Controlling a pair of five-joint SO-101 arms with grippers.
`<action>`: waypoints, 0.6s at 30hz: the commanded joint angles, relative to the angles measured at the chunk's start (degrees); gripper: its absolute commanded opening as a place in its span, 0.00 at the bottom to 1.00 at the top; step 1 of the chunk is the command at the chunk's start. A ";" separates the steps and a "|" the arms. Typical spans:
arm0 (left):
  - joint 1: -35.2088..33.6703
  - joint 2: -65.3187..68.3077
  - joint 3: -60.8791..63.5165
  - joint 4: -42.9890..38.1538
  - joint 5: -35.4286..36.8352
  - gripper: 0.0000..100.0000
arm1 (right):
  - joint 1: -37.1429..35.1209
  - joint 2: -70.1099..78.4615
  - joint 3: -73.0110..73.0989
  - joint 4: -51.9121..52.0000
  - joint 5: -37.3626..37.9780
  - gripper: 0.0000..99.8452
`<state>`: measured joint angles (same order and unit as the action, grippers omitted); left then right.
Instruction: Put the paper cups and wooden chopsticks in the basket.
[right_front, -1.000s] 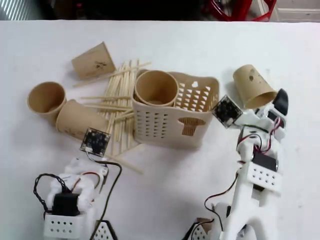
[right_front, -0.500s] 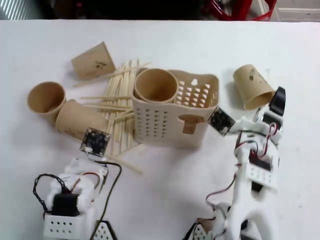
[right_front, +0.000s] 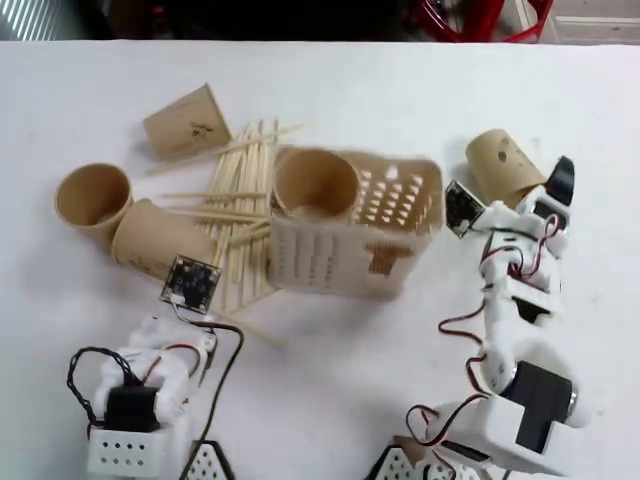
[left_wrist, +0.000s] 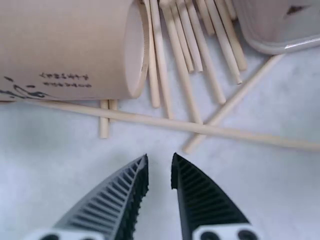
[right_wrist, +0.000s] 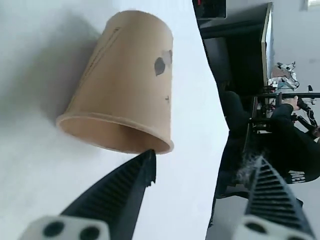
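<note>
1. The left gripper (left_wrist: 159, 162) hangs barely parted and empty, just short of the chopsticks (left_wrist: 190, 75) and the left cup (left_wrist: 65, 50), which lies on its side.
2. The chopsticks look thin, stiff and likely to roll, so pinch one mid-length.
3. The basket (right_front: 330, 255) holds one upright cup (right_front: 315, 180).
4. The right gripper (right_wrist: 205, 161) gapes wide at the mouth of the tipped right cup (right_wrist: 125, 85). This cup is probably light and crushable, so grip it gently across the rim.
</note>
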<state>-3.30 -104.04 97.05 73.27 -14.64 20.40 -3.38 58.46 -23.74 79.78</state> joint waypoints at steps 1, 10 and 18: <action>-0.22 -0.31 0.00 0.26 -0.18 0.10 | -0.13 -1.80 2.81 -6.20 0.44 0.29; -0.22 -0.31 0.00 0.26 -0.18 0.10 | 0.40 -0.13 -1.85 -8.04 0.44 0.28; -0.22 -0.31 0.00 0.26 -0.18 0.10 | 1.01 9.10 -12.57 -4.00 0.09 0.28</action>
<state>-3.30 -104.04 97.05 73.27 -14.64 20.48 4.70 50.64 -28.04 79.78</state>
